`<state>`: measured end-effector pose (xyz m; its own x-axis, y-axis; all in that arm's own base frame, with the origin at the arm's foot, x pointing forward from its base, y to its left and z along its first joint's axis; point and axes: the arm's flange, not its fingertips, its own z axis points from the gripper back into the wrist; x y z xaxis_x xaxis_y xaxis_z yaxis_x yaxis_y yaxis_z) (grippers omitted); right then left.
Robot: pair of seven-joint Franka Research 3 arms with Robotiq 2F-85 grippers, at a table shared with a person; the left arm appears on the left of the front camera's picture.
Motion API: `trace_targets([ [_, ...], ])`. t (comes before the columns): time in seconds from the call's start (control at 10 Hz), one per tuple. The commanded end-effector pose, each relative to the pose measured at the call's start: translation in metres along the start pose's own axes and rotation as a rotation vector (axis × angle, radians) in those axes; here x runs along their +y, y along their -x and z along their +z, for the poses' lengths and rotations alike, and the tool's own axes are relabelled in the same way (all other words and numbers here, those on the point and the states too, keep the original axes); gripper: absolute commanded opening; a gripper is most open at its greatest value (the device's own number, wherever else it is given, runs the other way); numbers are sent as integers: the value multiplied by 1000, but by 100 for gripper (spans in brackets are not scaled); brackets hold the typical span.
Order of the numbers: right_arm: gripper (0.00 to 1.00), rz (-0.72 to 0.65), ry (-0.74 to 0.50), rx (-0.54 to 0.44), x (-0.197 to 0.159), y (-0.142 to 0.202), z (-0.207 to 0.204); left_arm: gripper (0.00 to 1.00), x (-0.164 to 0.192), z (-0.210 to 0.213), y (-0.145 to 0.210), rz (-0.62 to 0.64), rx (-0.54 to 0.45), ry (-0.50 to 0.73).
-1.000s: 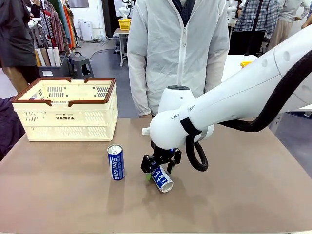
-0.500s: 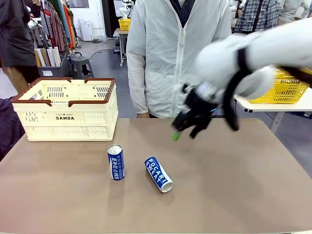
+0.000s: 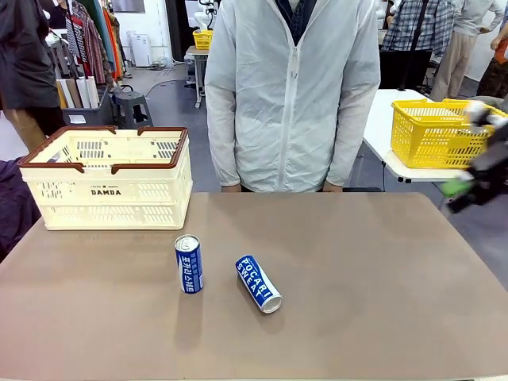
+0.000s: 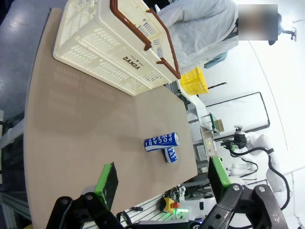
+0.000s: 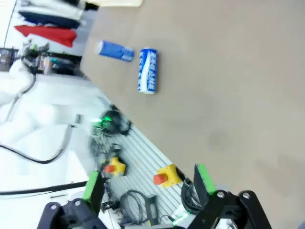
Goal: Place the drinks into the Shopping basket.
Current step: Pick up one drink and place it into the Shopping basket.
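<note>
Brown desk (image 3: 381, 270), centre frame: an upright can (image 3: 189, 263) and a toppled can (image 3: 258, 283) wait outside the Shopping basket (image 3: 107, 190) at upper left. Left hand (image 4: 162, 168) and right hand (image 5: 147, 172) gape wide, empty. A glancing pinch could roll the toppled can away.

Upright can (image 3: 189, 264), toppled can (image 3: 258, 283), cream basket (image 3: 107, 203)

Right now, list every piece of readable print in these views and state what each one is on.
"DAMDA": on the side of the Shopping basket.
"POCARI SWEAT": on the lying blue can.
Small line above "DAMDA" on the basket: too small to read.
White lettering on the upright blue can: too small to read.
</note>
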<state>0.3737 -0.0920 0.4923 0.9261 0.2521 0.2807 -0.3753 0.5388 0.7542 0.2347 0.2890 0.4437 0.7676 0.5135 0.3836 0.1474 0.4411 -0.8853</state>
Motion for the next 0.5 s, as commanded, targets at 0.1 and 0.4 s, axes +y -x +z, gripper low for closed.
trace_targets([
  [0.1,100,-61,-386,-243,-63,56,54,100,-1,0,-1,-18,-17,22],
  [0.4,100,-90,-324,-254,-62,82,61,100,-1,0,-1,-18,-17,22],
])
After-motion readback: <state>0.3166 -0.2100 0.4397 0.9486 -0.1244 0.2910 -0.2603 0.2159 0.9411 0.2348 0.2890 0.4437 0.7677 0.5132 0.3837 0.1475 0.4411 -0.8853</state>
